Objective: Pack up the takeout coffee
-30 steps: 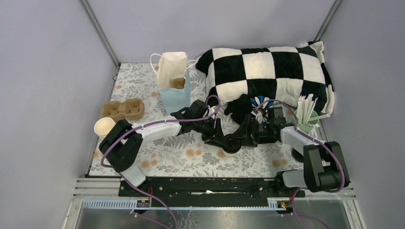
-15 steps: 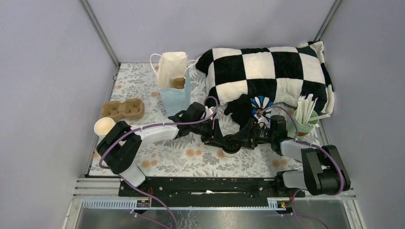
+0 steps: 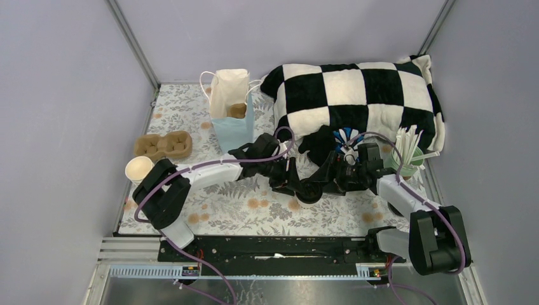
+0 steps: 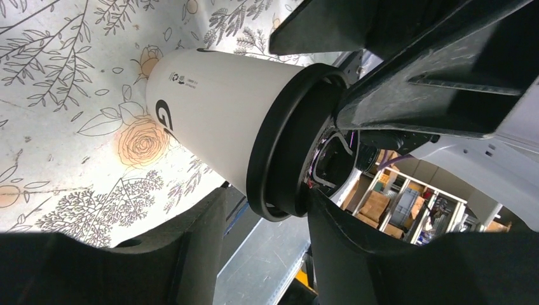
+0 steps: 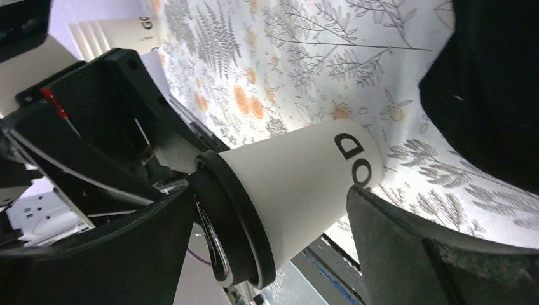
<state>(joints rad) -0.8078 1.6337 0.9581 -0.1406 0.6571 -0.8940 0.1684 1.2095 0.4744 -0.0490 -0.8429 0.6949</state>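
Two hands close in from opposite sides on the takeout coffee [image 4: 210,114], which stands on its base near the middle of the floral counter [image 4: 63,63] with its black lid [image 4: 279,146] on. The right hand [image 5: 270,197] has its fingers spread wide either side of it — a gap shows along one flank. The left hand [image 4: 267,203] straddles the lid's rim — whether it pinches cannot be told.

Your table [image 3: 184,108] wears a flowered cloth. At the back you have a blue and white paper bag [image 3: 230,117] and a checkered cushion [image 3: 356,95]. On the left are a cardboard cup carrier [image 3: 163,145] and a stack of cream cups [image 3: 138,169], on the right a green cup of straws [image 3: 407,166]. A lidded white cup [image 4: 216,121] stands mid-table.
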